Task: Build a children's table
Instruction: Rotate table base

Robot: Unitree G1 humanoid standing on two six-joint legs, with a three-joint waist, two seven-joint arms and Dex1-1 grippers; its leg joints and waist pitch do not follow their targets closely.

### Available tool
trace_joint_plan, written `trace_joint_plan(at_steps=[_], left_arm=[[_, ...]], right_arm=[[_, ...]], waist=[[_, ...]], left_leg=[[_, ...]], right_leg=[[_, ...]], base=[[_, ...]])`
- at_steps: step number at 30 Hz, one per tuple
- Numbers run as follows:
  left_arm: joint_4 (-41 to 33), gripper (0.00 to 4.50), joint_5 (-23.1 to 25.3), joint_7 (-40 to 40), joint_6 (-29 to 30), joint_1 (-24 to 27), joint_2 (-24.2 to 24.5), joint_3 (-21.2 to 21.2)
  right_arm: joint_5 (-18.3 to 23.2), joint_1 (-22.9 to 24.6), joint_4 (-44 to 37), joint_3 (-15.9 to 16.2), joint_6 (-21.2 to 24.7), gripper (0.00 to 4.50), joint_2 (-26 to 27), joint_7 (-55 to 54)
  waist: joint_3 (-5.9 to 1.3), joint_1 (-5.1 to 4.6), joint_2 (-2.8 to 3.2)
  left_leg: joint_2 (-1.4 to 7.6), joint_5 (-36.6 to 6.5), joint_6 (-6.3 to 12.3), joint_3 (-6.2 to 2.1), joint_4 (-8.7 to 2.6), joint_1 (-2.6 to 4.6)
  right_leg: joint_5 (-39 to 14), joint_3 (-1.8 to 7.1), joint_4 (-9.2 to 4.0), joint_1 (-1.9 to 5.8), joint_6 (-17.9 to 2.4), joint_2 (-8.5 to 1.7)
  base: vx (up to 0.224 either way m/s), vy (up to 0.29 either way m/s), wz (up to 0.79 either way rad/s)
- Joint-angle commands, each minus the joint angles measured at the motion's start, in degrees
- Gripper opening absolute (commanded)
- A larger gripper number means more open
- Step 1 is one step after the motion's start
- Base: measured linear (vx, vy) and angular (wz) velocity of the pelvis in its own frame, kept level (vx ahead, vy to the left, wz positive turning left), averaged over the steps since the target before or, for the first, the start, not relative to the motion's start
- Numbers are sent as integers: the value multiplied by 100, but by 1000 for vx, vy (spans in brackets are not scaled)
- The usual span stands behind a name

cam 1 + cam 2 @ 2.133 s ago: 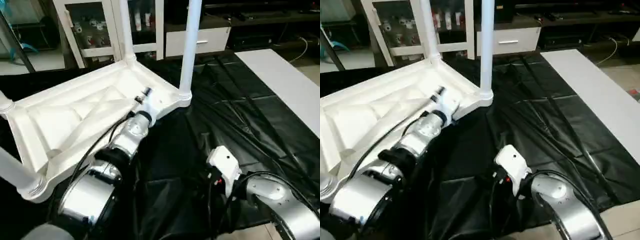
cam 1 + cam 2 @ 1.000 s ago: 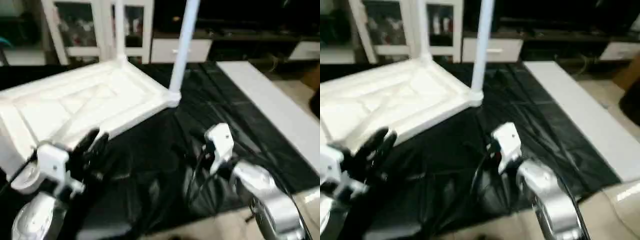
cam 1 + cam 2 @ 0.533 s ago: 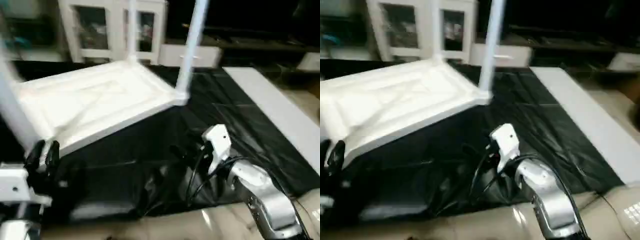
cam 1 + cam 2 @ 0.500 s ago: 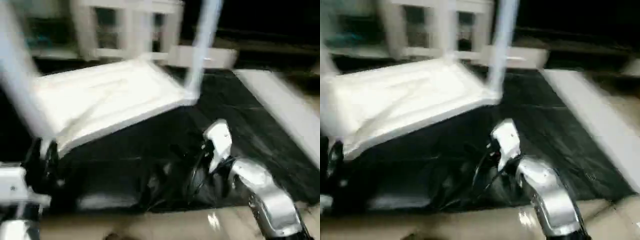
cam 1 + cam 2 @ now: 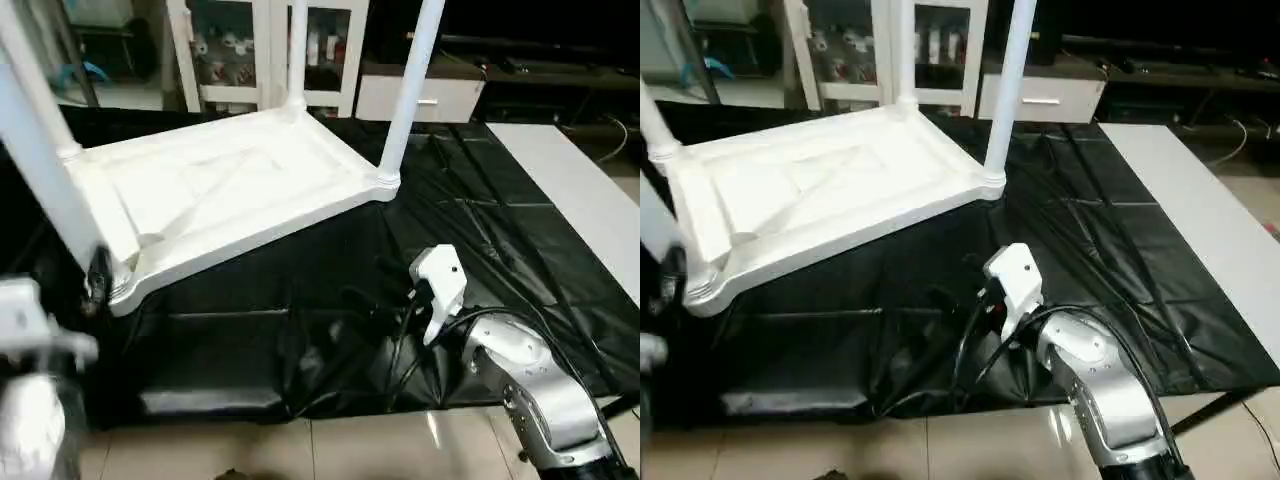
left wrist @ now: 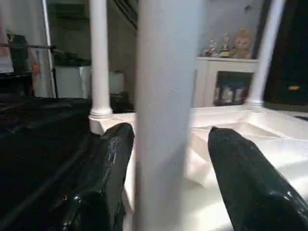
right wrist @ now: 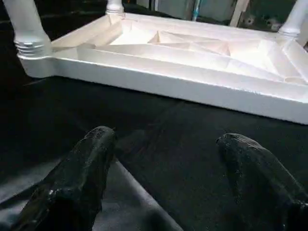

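The left gripper [image 6: 166, 183], jaws apart, straddles the near-left leg [image 6: 163, 110] to seat it; the right gripper [image 7: 168, 178] waits, jaws apart.

The place looks like a room in a home, perhaps a living room arranged for robot work. Along the far wall stands a white cabinet with glass doors [image 5: 255, 50], and small bottles and objects sit on its shelves. Beside it is a low white drawer unit [image 5: 415, 97] under a dark shelf. In the left wrist view, a teddy bear [image 6: 243, 41] and small figures stand on a white sideboard [image 6: 231, 77]. The floor is of glossy light tiles [image 5: 400, 445], and a black plastic sheet [image 5: 480, 230] covers the work area.
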Motion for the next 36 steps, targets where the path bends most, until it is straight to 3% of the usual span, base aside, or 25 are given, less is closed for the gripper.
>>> trace_joint_plan(at_steps=[1, 3, 4, 5, 6, 10, 12, 15, 16, 17, 20, 21, 22, 23, 25, 26, 27, 28, 29, 30, 31, 32, 33, 34, 36], left_arm=[[156, 321, 80, 188, 223, -188, 17, 154], [181, 332, 37, 237, 338, -340, 36, 245], [252, 340, -115, 216, 429, -486, 142, 314], [252, 350, -115, 216, 429, -486, 142, 314], [311, 360, -307, 125, 501, -597, 200, 335], [380, 382, -1038, -399, 741, -875, 264, 284], [348, 400, -1435, -941, 867, -960, 367, 153], [152, 415, -1856, -2248, 1326, -960, 719, -333], [127, 437, -1925, -2455, 1435, -972, 785, -434], [114, 437, -2016, -2643, 1554, -992, 868, -542], [234, 448, -2043, -3005, 1774, -1195, 1050, -874], [364, 448, -1963, -3221, 1836, -1401, 1074, -1143], [466, 448, -1897, -3423, 1877, -1568, 1093, -1378], [559, 448, -1817, -3621, 1882, -1736, 1078, -1624], [824, 448, -1582, -3922, 1878, -2111, 930, -2109], [1011, 448, -1426, -4058, 1798, -2294, 822, -2318], [1215, 448, -1273, -4149, 1715, -2474, 690, -2504], [1579, 448, -1004, -4111, 1533, -2728, 465, -2693], [2169, 448, -700, -4008, 1271, -3106, 100, -2900], [2417, 448, -609, -3966, 1170, -3257, -52, -2965], [2417, 448, -609, -3966, 1170, -3257, -52, -2965], [2745, 448, -481, -3845, 1074, -3455, -248, -3030], [3209, 448, -253, -3651, 836, -3748, -506, -3153], [3538, 448, -139, -3512, 721, -3968, -713, -3228], [4342, 448, 245, -2894, 362, -4467, -1057, -3358]], right_arm=[[73, -93, 12, 1, 6, 373, -60, 10], [66, -97, 11, 0, 1, 373, -51, 14], [63, -72, -33, 23, 11, 373, -70, 42], [63, -72, -33, 23, 11, 373, -70, 42], [68, -65, -56, 29, 26, 373, -74, 67], [105, -71, -77, 47, 71, 373, -100, 198], [130, -67, -96, 86, 87, 373, -161, 326], [237, -22, -202, 183, 173, 373, -377, 677], [256, -3, -235, 213, 194, 373, -435, 763], [275, 20, -272, 248, 215, 373, -499, 855], [283, 132, -400, 312, 263, 373, -648, 1018], [273, 197, -459, 321, 271, 373, -685, 1035], [266, 237, -493, 322, 284, 373, -702, 1029], [258, 269, -519, 323, 288, 373, -715, 1018], [254, 280, -505, 303, 293, 373, -730, 970], [252, 282, -503, 285, 297, 373, -736, 943], [255, 294, -515, 262, 304, 373, -741, 917], [254, 304, -527, 233, 313, 373, -737, 881], [236, 326, -553, 193, 323, 373, -733, 832], [223, 338, -567, 178, 325, 373, -735, 812], [223, 338, -567, 178, 325, 373, -735, 812], [213, 369, -601, 151, 327, 373, -751, 789], [215, 438, -691, 101, 351, 373, -790, 770], [227, 502, -783, 53, 383, 373, -824, 750], [264, 633, -962, -56, 446, 373, -900, 703]], waist=[[-307, -23, 164], [-362, -39, 154], [-389, -56, 141], [-381, -55, 140], [-374, -65, 107], [-344, -45, 111], [-300, -29, 123], [-281, -2, 137], [-281, -2, 137], [-266, 38, 154], [-260, 104, 182], [-263, 85, 174], [-286, 97, 207], [-293, 95, 190], [-306, 98, 190], [-320, 89, 221], [-308, 68, 188], [-303, 68, 249], [-321, 47, 236], [-331, 47, 182], [-354, 47, 168], [-362, 38, 209], [-367, 11, 266], [-353, -26, 228], [-381, -61, 253]], left_leg=[[268, -750, -184, -135, -540, 2], [228, -259, -150, -109, -463, 8], [201, 299, -47, -88, -411, -14], [190, 338, -28, -77, -405, -9], [193, 271, 10, -65, -414, -11], [223, -132, -11, -52, -451, 17], [251, -539, -93, -37, -496, 40], [261, -846, -92, -23, -521, 73], [261, -846, -92, -23, -521, 73], [270, -1103, -120, -5, -537, 119], [285, -1323, -186, 15, -566, 145], [280, -1208, -193, 6, -578, 91], [277, -1143, -207, 6, -563, 108], [270, -1045, -189, 24, -548, 129], [269, -968, -196, 23, -549, 106], [272, -873, -210, 14, -538, 86], [268, -865, -199, 24, -549, 70], [269, -966, -195, 34, -541, 93], [266, -956, -198, 33, -529, 77], [263, -926, -147, 35, -519, 62], [265, -795, -120, 23, -505, 39], [256, -537, -35, 17, -487, -5], [250, -499, -26, 21, -471, 3], [237, -532, 32, 36, -470, -1], [247, -464, 192, 19, -437, -10]], right_leg=[[285, 196, -437, 129, -808, -345], [1155, 184, -373, 164, -910, -317], [1934, 171, -323, 205, -992, -300], [2008, 169, -323, 199, -1009, -295], [1959, 170, -334, 216, -1031, -301], [1351, 181, -369, 195, -1119, -340], [654, 189, -416, 151, -1150, -351], [140, 208, -453, 115, -1071, -361], [140, 208, -453, 115, -1071, -361], [-172, 212, -478, 74, -1031, -352], [-432, 219, -505, 48, -983, -360], [-339, 226, -491, 93, -968, -368], [-269, 221, -482, 89, -957, -367], [-114, 227, -482, 65, -951, -362], [4, 222, -475, 96, -984, -370], [149, 216, -446, 119, -1022, -381], [138, 214, -471, 128, -1020, -375], [15, 226, -502, 103, -1019, -380], [64, 227, -499, 141, -1031, -390], [58, 233, -515, 173, -1029, -405], [175, 232, -485, 212, -1044, -421], [464, 236, -468, 228, -1088, -429], [574, 231, -457, 219, -1120, -418], [561, 233, -511, 214, -1112, -400], [770, 231, -501, 269, -1265, -422]], base=[[63, 35, -5], [65, 39, -2], [59, 30, 0], [51, 20, -1], [51, 20, -1], [0, 0, 0], [0, 0, 0], [0, 0, 0], [0, 0, 0], [0, 0, 0], [0, 0, 0], [0, 0, 0], [0, 0, 0], [0, 0, 0], [0, 0, 0], [0, 0, 0], [0, 0, 0], [0, 0, 0], [0, 0, 0], [0, 0, 0], [0, 0, 0], [0, 0, 0], [0, 0, 0], [0, 0, 0], [0, 0, 0]])
